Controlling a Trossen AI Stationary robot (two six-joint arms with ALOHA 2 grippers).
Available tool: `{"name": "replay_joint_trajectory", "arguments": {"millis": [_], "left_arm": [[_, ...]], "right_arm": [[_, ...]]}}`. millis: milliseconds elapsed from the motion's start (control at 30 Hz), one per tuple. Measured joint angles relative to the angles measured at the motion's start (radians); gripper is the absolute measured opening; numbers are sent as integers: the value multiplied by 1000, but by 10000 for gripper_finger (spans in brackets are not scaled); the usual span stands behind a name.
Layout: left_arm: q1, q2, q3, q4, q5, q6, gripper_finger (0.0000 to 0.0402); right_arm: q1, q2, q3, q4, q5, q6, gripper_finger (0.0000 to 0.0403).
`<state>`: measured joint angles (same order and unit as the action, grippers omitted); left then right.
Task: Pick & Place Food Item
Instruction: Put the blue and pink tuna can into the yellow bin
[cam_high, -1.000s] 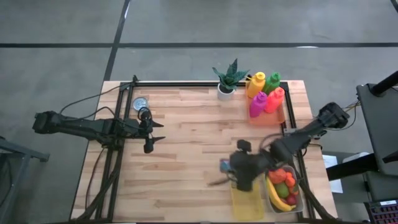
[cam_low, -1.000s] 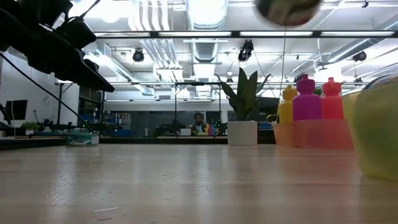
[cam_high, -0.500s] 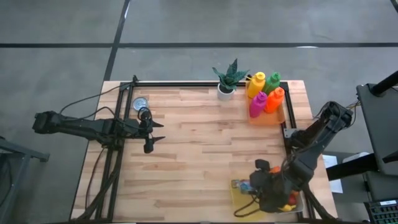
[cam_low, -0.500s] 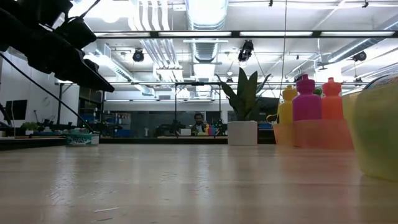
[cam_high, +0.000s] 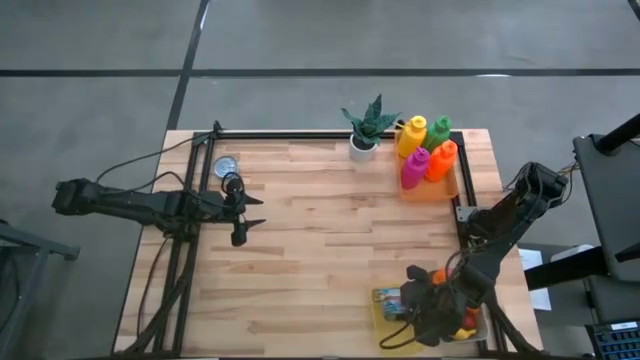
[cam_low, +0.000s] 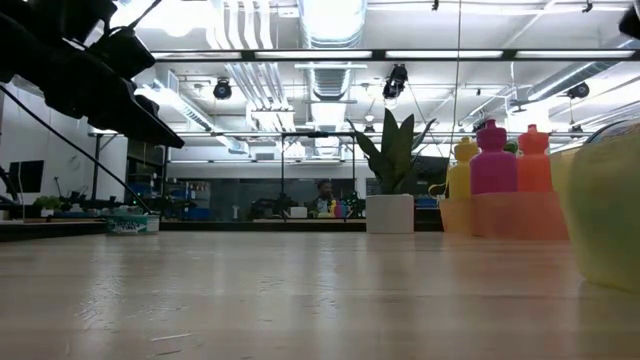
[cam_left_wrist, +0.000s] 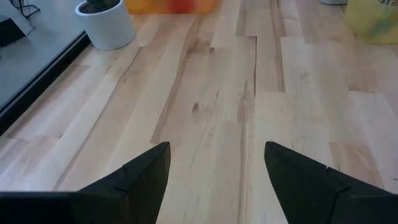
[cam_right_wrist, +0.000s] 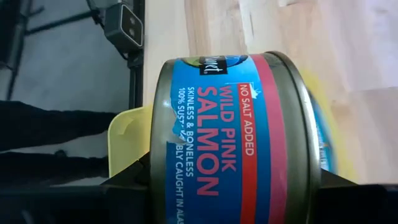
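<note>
The right gripper (cam_high: 428, 312) pinches a salmon can (cam_right_wrist: 239, 134), its fingers pressed against the can's two sides; the right wrist view fills with the blue and pink label. A second ago this gripper was farther in from the bench's near right corner, carrying the can over the inner edge of the yellow bin (cam_high: 385, 330). Half a second ago it had swung to the corner, and now it is almost in the same spot, low over the bin's right part, just beside the clear fruit container (cam_high: 478, 322). The arm is still moving. In the wrist view a yellow rim (cam_right_wrist: 127, 134) shows behind the can, so the can seems to be over the bin; whether it touches the bin floor cannot be told.

For the task this looks like the end of the carry: the can is near its drop spot but not yet let go. The release comes next, and the jaws need to spread without dragging the can along or tipping it.

The left gripper (cam_high: 246, 222) waits near the bench's left edge, its fingers (cam_left_wrist: 134, 180) spread and empty, unchanged over the last second.
</note>
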<state>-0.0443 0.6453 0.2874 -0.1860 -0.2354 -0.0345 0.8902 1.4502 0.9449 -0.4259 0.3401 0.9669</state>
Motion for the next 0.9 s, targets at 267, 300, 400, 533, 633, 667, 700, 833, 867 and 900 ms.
{"name": "replay_joint_trajectory", "arguments": {"millis": [267, 300, 400, 533, 633, 667, 700, 833, 867, 900], "left_arm": [[0, 0, 0, 0, 0, 0, 263], [0, 0, 0, 0, 0, 0, 263], [0, 0, 0, 0, 0, 0, 263], [0, 0, 0, 0, 0, 0, 263], [0, 0, 0, 0, 0, 0, 263], [0, 0, 0, 0, 0, 0, 263], [0, 0, 0, -2, 0, 0, 263], [0, 0, 0, -2, 0, 0, 263], [0, 0, 0, -2, 0, 0, 263], [0, 0, 0, -3, 0, 0, 263]], "right_arm": [[0, 0, -183, 253, 0, 3, 169], [0, 2, -199, 279, 0, 3, 169], [0, 8, -230, 314, 4, 2, 169], [0, 37, -242, 310, 26, -9, 169], [-1, 65, -241, 310, 38, -14, 169], [-1, 74, -240, 309, 50, -16, 169], [-1, 83, -238, 310, 62, -17, 169], [-1, 101, -232, 316, 70, -20, 169], [-1, 101, -232, 318, 71, -19, 169], [-1, 101, -231, 319, 69, -19, 169]]}}
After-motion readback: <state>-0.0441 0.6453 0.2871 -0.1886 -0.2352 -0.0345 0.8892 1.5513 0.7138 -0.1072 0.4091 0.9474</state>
